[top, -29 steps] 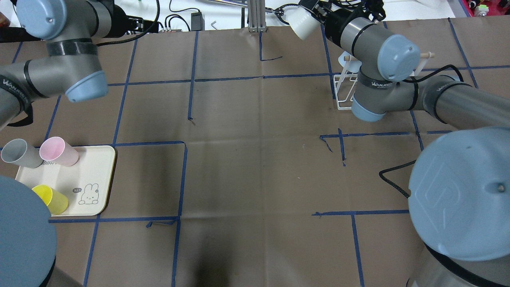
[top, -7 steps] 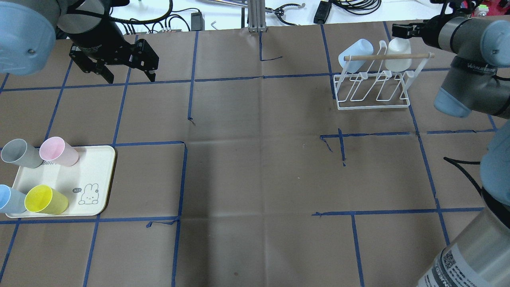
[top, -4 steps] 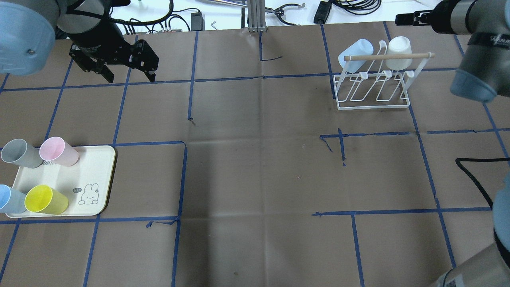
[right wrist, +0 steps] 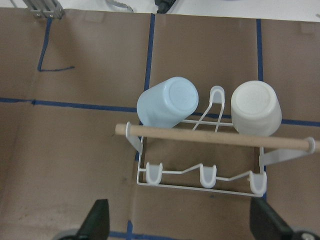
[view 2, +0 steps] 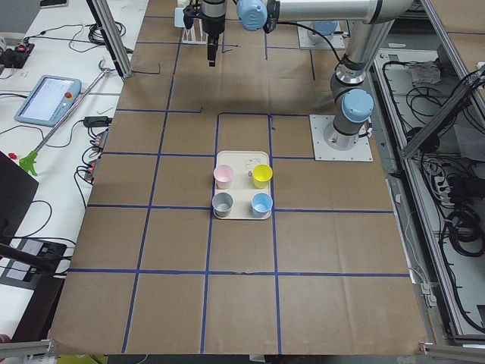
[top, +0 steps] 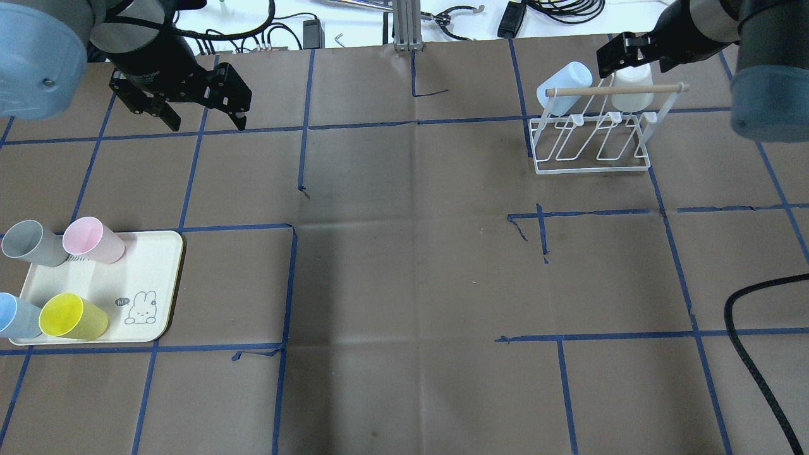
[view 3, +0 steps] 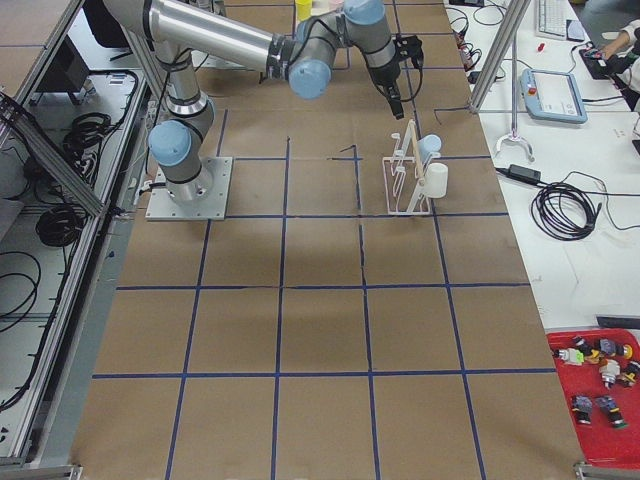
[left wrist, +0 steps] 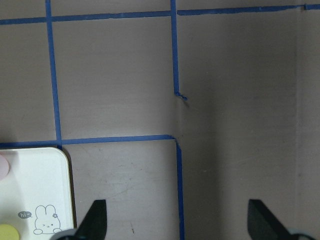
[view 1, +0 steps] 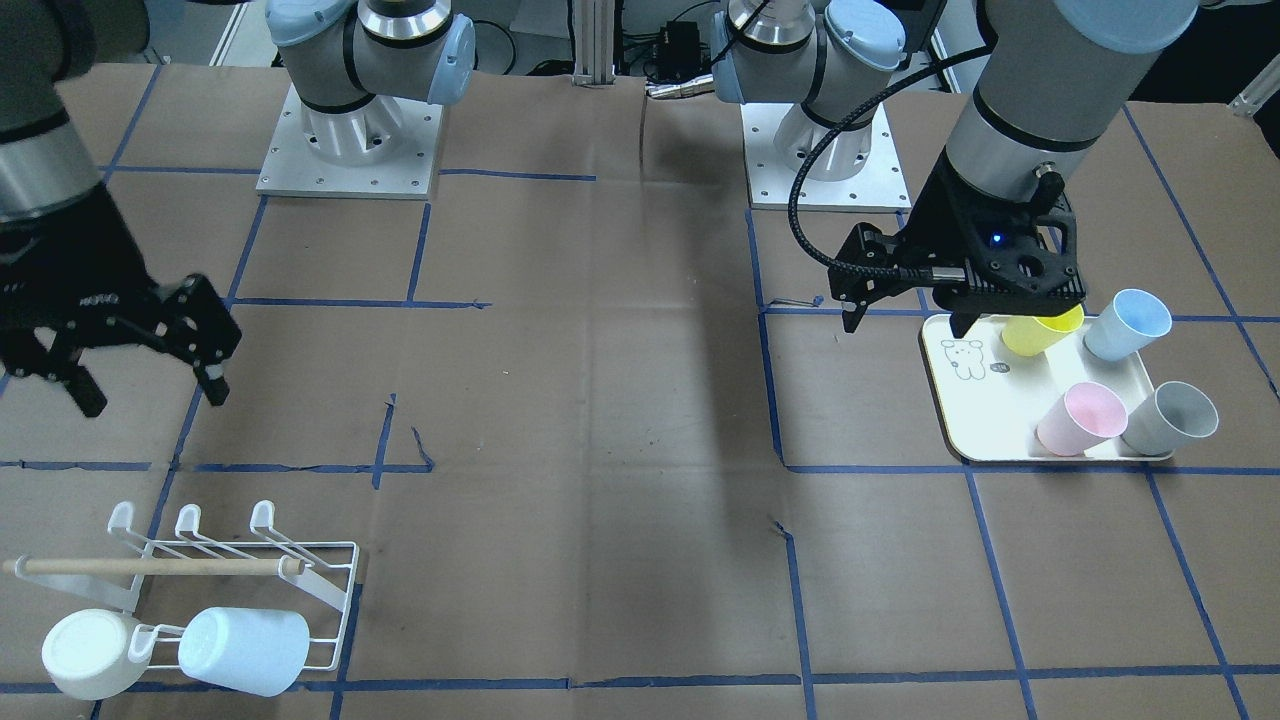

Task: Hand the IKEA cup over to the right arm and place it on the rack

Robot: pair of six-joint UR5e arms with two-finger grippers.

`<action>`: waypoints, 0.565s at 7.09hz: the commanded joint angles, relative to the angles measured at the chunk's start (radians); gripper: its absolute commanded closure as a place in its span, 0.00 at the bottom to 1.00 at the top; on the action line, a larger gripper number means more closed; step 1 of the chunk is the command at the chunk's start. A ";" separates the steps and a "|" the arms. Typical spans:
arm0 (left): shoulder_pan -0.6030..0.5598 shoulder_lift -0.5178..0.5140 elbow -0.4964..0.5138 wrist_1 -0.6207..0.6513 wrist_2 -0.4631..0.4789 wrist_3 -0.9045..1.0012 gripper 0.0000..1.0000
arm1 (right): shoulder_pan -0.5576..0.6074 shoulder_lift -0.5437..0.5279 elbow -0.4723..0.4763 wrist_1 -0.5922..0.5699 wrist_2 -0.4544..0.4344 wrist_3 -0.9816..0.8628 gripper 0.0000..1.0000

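Note:
The white wire rack [top: 591,169] with its wooden dowel stands at the far right. A pale blue cup [top: 564,82] and a white cup [top: 632,93] hang on its far pegs, as the right wrist view shows: rack [right wrist: 215,136], blue cup [right wrist: 167,102], white cup [right wrist: 256,107]. My right gripper [top: 632,58] is open and empty, high above the rack's far side. My left gripper [top: 183,107] is open and empty, above the far left of the table. Pink [top: 93,240], grey [top: 31,243], yellow [top: 72,316] and blue [top: 14,316] cups lie on the tray.
The cream tray [top: 152,284] with a rabbit drawing sits at the near left. Brown paper with blue tape lines covers the table. A black cable [top: 746,354] loops at the near right. Cables and a metal post lie along the far edge.
Four seconds ago my right gripper held the white cup by the rack; now that cup hangs on the rack. In the last second the right gripper swung over the rack. The left gripper moved earlier, then stayed still.

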 commanded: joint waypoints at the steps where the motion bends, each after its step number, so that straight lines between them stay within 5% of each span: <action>1: 0.000 -0.004 -0.002 -0.001 0.000 -0.001 0.00 | 0.092 -0.102 -0.093 0.335 -0.064 0.066 0.00; 4: -0.002 -0.015 -0.003 -0.003 0.009 -0.007 0.00 | 0.102 -0.065 -0.094 0.410 -0.066 0.060 0.00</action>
